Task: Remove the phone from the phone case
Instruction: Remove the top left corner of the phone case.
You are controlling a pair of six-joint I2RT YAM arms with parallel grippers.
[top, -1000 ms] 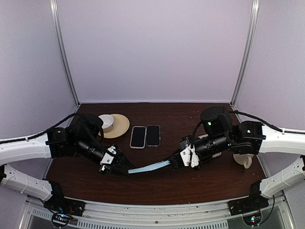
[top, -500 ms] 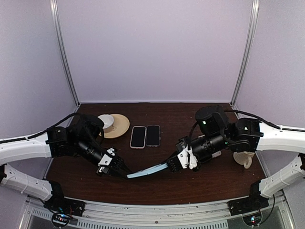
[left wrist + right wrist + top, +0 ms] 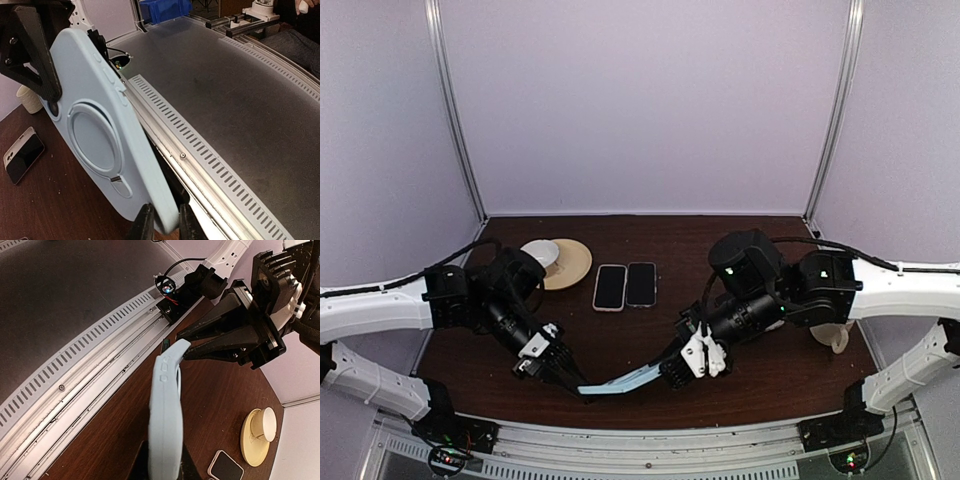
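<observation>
A light blue phone case (image 3: 620, 382) hangs between both grippers just above the table's front edge. My left gripper (image 3: 582, 390) is shut on its left end and my right gripper (image 3: 670, 368) on its right end. The left wrist view shows the case's back (image 3: 100, 145) with a round ring, its lower edge pinched in the left gripper (image 3: 162, 227). The right wrist view shows the case edge-on (image 3: 165, 415), clamped in the right gripper (image 3: 162, 469). No phone sits inside. Two phones (image 3: 610, 287) (image 3: 641, 284) lie side by side mid-table.
A beige plate (image 3: 575, 262) carrying a white cup stands back left. A cream-white object (image 3: 832, 335) sits at the right by the right arm. The slotted metal rail (image 3: 650, 450) runs along the table's front edge, right below the case.
Both grippers have carried the case toward the front edge of the table. Its left end now sits lower and nearer the rail. The left gripper has closed further; the right grip is unchanged.
</observation>
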